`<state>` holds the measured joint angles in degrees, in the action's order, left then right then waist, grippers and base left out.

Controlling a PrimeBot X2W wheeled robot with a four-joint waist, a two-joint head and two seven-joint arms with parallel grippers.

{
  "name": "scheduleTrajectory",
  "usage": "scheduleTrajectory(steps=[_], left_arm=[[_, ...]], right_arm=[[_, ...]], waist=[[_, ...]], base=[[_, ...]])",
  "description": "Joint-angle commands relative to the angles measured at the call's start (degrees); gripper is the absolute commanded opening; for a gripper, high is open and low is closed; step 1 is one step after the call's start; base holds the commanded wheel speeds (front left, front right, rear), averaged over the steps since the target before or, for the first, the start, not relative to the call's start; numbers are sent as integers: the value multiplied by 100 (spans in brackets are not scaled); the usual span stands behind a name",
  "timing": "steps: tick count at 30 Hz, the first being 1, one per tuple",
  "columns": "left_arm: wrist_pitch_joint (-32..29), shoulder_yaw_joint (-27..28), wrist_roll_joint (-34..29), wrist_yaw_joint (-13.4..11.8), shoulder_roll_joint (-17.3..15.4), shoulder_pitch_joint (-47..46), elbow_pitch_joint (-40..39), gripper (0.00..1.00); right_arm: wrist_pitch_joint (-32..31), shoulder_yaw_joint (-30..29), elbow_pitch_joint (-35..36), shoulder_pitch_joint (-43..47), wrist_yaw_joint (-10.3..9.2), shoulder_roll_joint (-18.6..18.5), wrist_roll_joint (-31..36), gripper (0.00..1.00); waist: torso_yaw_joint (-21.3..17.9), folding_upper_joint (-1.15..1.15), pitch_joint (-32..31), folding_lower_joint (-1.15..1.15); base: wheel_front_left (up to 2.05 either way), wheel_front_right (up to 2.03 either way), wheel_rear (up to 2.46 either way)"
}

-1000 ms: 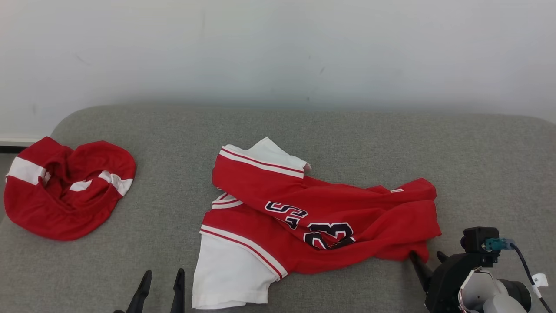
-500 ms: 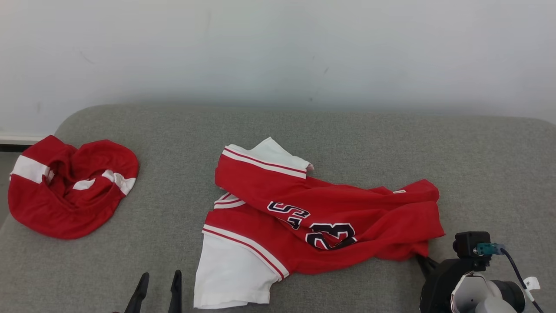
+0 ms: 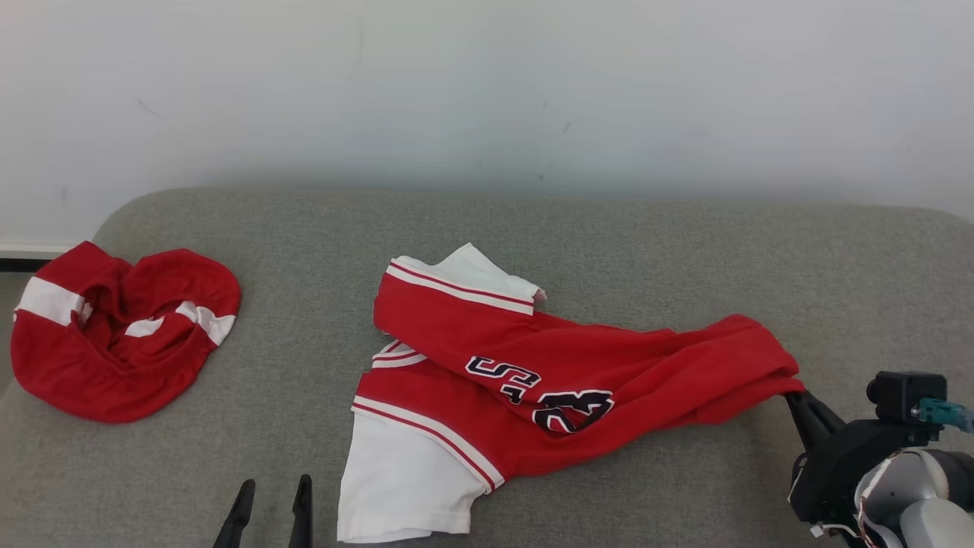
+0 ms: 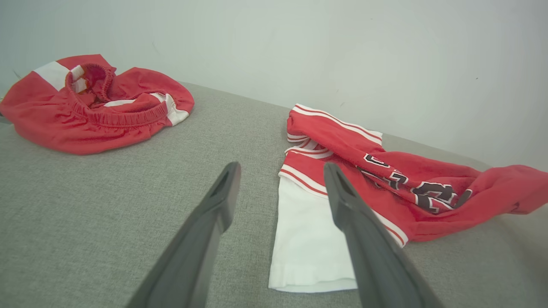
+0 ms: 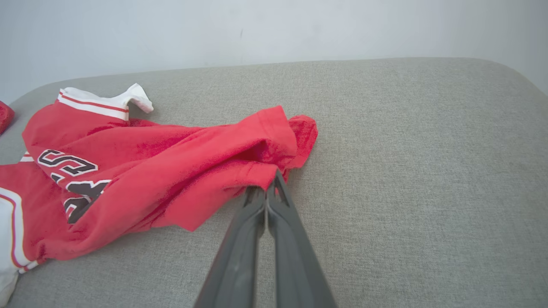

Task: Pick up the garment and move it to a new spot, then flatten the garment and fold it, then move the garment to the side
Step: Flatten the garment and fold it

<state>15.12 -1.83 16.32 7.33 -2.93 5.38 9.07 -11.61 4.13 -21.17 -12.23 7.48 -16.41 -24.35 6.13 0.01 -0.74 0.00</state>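
In the head view the red jersey point(image 3: 578, 365) lies mid-bench point(image 3: 304, 228); its right hem is now drawn out to a point, farther right than half a second ago, and is pinched by the right gripper point(image 3: 794, 394), which has shifted right. The left gripper point(image 3: 275, 491) hangs at the near edge as before, and red shorts point(image 3: 114, 335) sit far left. The left wrist view shows its jaws apart, holding nothing, near the jersey's near-left corner. The right wrist view shows jaws clamped on the red hem

Right gripper point(image 3: 795, 397) has dragged jersey point(image 3: 609, 380) hem rightward.
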Motion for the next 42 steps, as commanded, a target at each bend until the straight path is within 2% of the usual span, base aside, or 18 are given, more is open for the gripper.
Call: scheduleTrajectory(steps=[1,8,12,15,19,20,21,25,30,34,42], left_arm=[[3,39,17,7,4,76,-23,100],[3,55,36,6,5,-16,-41,100],[3,35,63,7,3,-62,-10,100],[3,31,77,8,4,-109,8,100],[3,30,82,9,4,-131,39,100],[3,30,85,9,4,-142,51,100],[3,29,81,5,4,-154,61,100],[3,18,58,5,4,-169,92,100],[3,61,46,7,4,-140,66,100],[3,77,57,8,4,-150,25,100],[3,-60,34,8,0,-344,-40,100]], right_arm=[[-83,-87,199,117,3,-73,-65,0],[-1258,-775,1386,954,3,-243,91,0],[-2112,-1164,1875,1536,3,-27,362,0],[-2505,-1320,2004,1822,3,39,640,0],[-2614,-1338,1806,1966,3,96,890,0],[-2629,-1320,1686,1984,3,112,937,72],[-2635,-1317,1569,1984,3,139,981,100],[-2693,-1410,1277,1833,3,226,1037,100],[-2472,-1785,1438,1366,3,345,1078,100],[-2455,-1852,1356,739,3,534,1026,100],[-2311,-1909,108,-371,3,525,1268,100]], waist=[[-29,-1,9,0],[-82,-1,58,0],[-94,-1,87,0],[-111,-1,113,0],[-127,-1,127,0],[-129,-1,129,0],[-130,-1,128,0],[-113,-1,117,0],[-134,-1,125,0],[-156,-1,201,0],[-18,-1,458,0]], base=[[0,0,0],[0,0,0],[0,0,0],[0,0,0],[0,0,0],[0,0,0],[0,0,0],[0,0,0],[0,0,0],[0,0,0],[0,0,0]])
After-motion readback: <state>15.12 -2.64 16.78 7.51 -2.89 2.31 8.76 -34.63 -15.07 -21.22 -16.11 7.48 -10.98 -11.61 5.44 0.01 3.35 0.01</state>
